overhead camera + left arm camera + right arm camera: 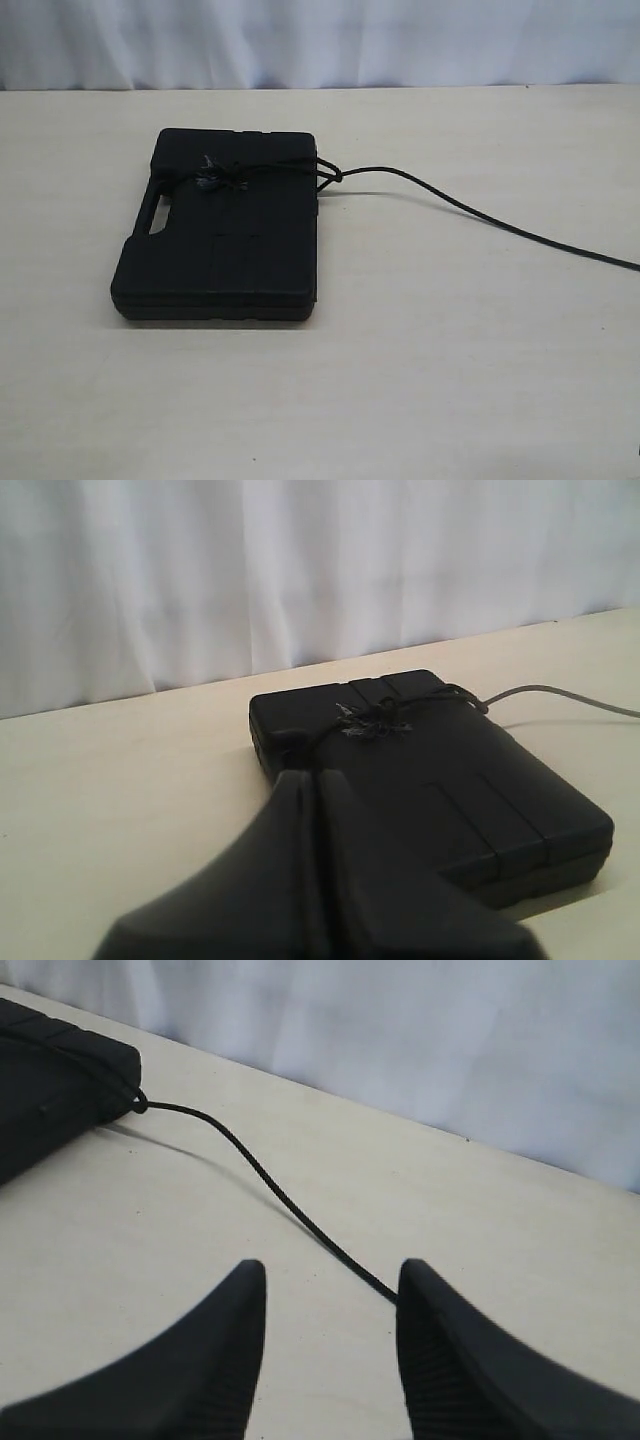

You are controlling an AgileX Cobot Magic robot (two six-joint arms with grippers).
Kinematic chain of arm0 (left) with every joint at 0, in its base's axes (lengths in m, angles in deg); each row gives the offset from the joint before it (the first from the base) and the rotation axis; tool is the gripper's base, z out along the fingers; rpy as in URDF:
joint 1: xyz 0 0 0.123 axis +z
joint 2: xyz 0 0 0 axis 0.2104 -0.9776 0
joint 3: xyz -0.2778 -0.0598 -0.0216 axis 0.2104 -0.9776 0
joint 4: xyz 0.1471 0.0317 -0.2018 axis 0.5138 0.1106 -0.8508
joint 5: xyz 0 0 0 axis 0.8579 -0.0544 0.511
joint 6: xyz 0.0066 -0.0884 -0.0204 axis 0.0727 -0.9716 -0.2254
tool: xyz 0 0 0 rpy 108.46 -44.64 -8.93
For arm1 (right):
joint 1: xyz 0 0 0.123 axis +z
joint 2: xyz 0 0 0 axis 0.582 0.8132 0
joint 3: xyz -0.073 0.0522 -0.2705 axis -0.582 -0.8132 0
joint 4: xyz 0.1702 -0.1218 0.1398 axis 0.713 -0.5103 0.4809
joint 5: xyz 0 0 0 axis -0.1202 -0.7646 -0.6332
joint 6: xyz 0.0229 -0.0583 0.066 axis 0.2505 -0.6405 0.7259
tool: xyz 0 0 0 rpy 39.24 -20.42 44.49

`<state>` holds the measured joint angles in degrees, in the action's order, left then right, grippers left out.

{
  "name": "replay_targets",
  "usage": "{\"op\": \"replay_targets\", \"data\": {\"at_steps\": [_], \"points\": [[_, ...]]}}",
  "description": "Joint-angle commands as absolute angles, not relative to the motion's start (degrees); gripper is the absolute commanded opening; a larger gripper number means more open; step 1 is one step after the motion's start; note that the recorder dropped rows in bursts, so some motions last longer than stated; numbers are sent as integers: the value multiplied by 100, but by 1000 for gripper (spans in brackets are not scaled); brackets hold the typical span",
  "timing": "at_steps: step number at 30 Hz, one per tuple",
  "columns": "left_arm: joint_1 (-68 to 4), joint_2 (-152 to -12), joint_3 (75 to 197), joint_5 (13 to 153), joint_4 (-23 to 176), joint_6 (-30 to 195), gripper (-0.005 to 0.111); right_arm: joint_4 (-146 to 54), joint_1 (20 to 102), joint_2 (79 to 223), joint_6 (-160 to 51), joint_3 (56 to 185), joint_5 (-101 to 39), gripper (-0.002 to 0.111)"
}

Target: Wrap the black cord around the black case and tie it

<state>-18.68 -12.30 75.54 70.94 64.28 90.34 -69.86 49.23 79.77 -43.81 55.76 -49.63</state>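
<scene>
Left gripper is pinched shut and empty, the black case just ahead of it. Right gripper stands parted, gripping nothing; the black cord runs up to one finger.

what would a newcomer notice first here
The black case lies flat on the pale table, left of centre, with the black cord looped across its far end and bunched in a frayed knot on top. The cord's free length trails off to the right, toward the open right gripper.
</scene>
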Motion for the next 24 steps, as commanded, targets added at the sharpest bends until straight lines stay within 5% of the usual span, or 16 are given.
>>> {"op": "replay_targets", "data": {"at_steps": [1, 15, 24], "points": [[-1814, -1213, 7542, 7142, 6536, 9043, 0, -6943, 4909, 7943, -4371, 5569, -4851, 41], [-1814, -1213, 7542, 7142, 6536, 9043, 0, -5008, 4888, 7943, -4468, 5569, -4852, 41], [-1814, -1213, 7542, 7115, 6536, 9043, 0, -4735, 3703, 7943, -5398, 5569, -4832, 41]]}}
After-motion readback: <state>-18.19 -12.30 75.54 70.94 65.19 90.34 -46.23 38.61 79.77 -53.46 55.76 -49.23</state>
